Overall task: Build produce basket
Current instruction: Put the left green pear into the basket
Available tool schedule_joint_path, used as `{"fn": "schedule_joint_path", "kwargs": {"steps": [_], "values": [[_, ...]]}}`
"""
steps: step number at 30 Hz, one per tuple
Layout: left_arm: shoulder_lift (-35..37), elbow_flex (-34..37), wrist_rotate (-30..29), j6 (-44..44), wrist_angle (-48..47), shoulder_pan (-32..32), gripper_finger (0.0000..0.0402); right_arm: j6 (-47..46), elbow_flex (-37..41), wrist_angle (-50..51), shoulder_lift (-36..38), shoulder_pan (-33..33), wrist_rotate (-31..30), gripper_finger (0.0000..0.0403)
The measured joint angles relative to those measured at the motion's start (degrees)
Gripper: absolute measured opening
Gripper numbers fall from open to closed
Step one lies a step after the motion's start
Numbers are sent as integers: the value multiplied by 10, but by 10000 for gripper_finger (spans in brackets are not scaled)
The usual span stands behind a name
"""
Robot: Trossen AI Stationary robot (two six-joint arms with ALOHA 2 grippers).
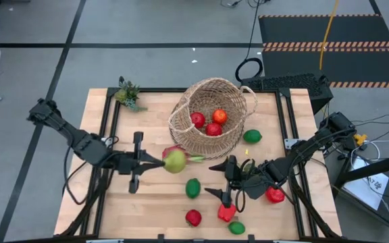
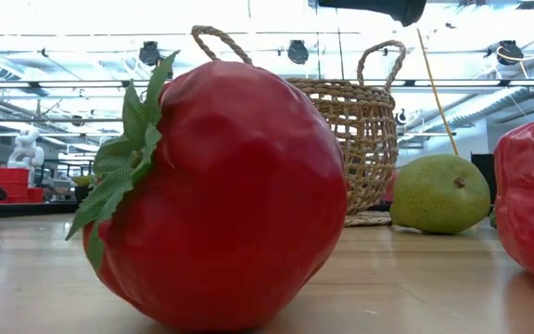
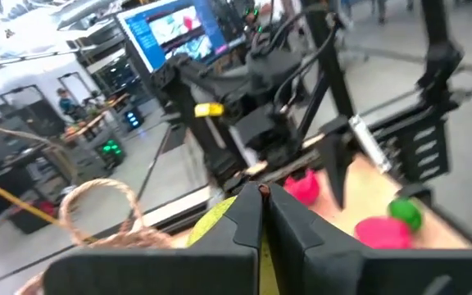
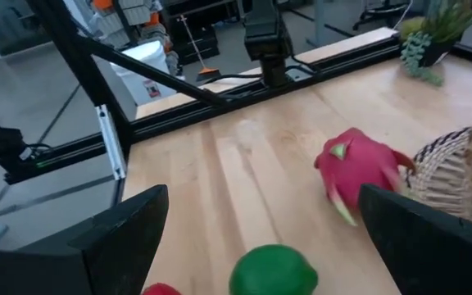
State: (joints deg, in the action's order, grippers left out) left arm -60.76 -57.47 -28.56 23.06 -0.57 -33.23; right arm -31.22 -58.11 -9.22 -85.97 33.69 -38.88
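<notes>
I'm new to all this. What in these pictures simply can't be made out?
- Low view: the red leafy fruit up front hides much of the table and part of the basket.
- High view: the tips of the shut left gripper show at the pear's left edge; a hold cannot be confirmed.
- High view: the basket's wall hides anything beyond three red fruits.
- The right gripper hangs open nearby.

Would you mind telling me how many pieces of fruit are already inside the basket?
3 red fruits show inside the upright basket: one at the left, one toward the back, one toward the front. The wicker wall may hide more.
</notes>
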Motion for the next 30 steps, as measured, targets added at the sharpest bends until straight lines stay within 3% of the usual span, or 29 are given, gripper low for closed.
{"fn": "schedule_joint_path", "kwargs": {"steps": [4, 12, 18, 26, 30], "values": [[-8, 0, 0, 13, -11, 24, 11, 42, 0, -17, 0, -7, -3, 391], [-37, 0, 7, 15, -7, 48, 5, 213, 0, -119, 0, -36, -2, 391], [-50, 0, 17, 24, -7, 51, 17, 218, 0, -107, 0, -47, 63, 391], [-94, 0, 41, 23, 13, 75, 14, 265, 0, -139, 0, -75, 55, 391], [-112, 0, 41, 23, 13, 83, 15, 280, 0, -138, 0, -75, 20, 391]]}}
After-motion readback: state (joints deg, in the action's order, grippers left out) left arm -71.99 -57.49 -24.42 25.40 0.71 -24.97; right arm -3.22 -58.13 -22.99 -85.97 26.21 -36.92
